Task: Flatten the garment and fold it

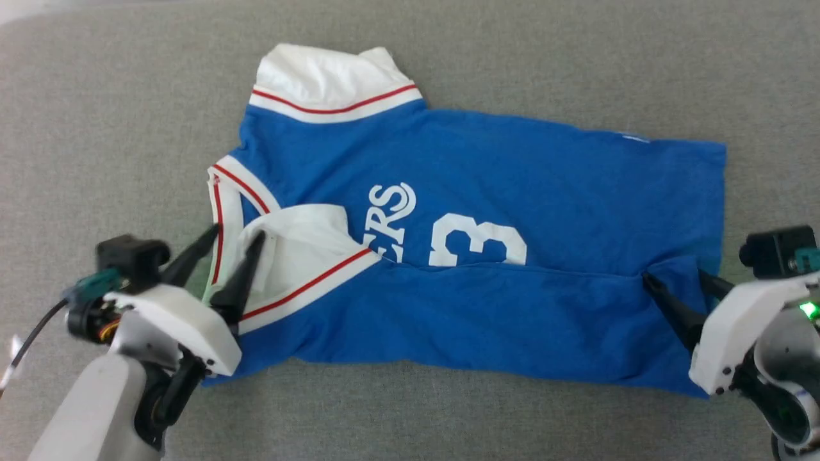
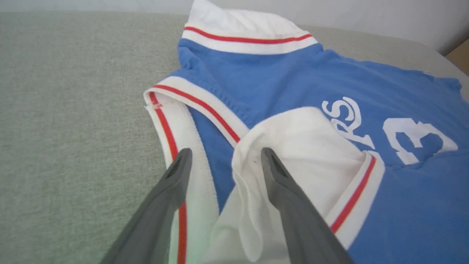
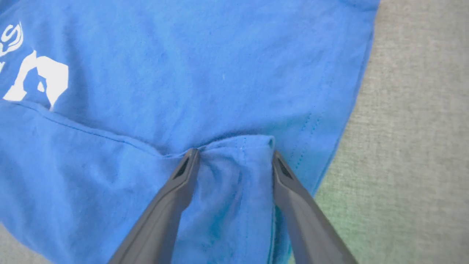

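Empty, wide-open left gripper (image 1: 237,232) and right gripper (image 1: 672,275) are held at the lower corners over a royal-blue jersey T-shirt (image 1: 512,173) lettered "ERS" and "3".

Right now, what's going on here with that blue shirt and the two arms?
A two-armed robot is folding a blue jersey that lies spread on a grey fabric surface. The shirt's near long edge is folded over its front, partly covering the number 3. The left claw stands open at the white sleeve turned in on the chest. The right claw stands open at the folded flap's corner by the hem. With fingers spread, neither pinches the cloth.
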You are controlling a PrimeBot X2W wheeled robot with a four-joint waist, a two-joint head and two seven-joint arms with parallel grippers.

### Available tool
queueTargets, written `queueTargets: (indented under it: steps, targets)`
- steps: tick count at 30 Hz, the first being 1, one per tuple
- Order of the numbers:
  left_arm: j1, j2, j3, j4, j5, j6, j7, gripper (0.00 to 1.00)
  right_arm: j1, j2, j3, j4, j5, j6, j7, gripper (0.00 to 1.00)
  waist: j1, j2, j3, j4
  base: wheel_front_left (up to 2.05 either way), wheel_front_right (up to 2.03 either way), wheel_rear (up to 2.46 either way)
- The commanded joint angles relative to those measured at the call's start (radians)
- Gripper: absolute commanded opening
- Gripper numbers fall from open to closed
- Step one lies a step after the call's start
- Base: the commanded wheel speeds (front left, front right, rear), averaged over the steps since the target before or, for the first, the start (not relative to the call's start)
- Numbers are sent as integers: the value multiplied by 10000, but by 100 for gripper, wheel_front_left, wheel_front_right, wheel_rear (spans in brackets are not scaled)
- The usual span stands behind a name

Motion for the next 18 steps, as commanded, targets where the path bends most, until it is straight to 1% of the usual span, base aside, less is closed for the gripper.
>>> queueTargets:
  steps: [1, 2, 5, 8, 11, 14, 16, 18]
  targets:
    - [254, -97, 219, -197, -45, 200, -357, 100, 298, 104, -84, -96, 27, -9, -214, 100, -3, 0, -392, -56, 0, 0, 0]
    - [406, -122, 351, -339, -21, 331, -618, 100, 383, 152, -232, -241, -30, -9, -452, 100, -3, 0, -493, -63, 0, 0, 0]
    - [1001, -243, 790, -890, 214, 907, -1600, 100, 723, 384, -723, -689, -452, -9, -1354, 100, -3, 0, -801, -52, 0, 0, 0]
    - [1709, -449, 1151, -1461, 510, 1452, -2639, 100, 1192, 774, -1227, -1070, -972, -9, -2302, 100, -3, 0, -1069, 12, 0, 0, 0]
    - [2452, -870, 1620, -2199, 768, 1850, -3281, 100, 1653, 1362, -1749, -1423, -1731, -9, -3513, 100, -3, 0, -1327, 78, 0, 0, 0]
    - [3235, -1473, 2137, -3051, 1269, 2004, -3403, 100, 2134, 2126, -2187, -1691, -2454, -9, -4818, 100, -3, 0, -1554, 200, 0, 0, 0]
    - [3770, -1905, 2374, -3467, 1727, 1894, -3409, 100, 2430, 2482, -2411, -1768, -2938, -9, -5617, 100, -3, 0, -1679, 274, 0, 0, 0]
    - [4258, -2281, 2501, -3482, 2022, 1729, -3412, 100, 2693, 2702, -2514, -1746, -3401, -9, -6354, 100, -3, 0, -1806, 342, 0, 0, 0]
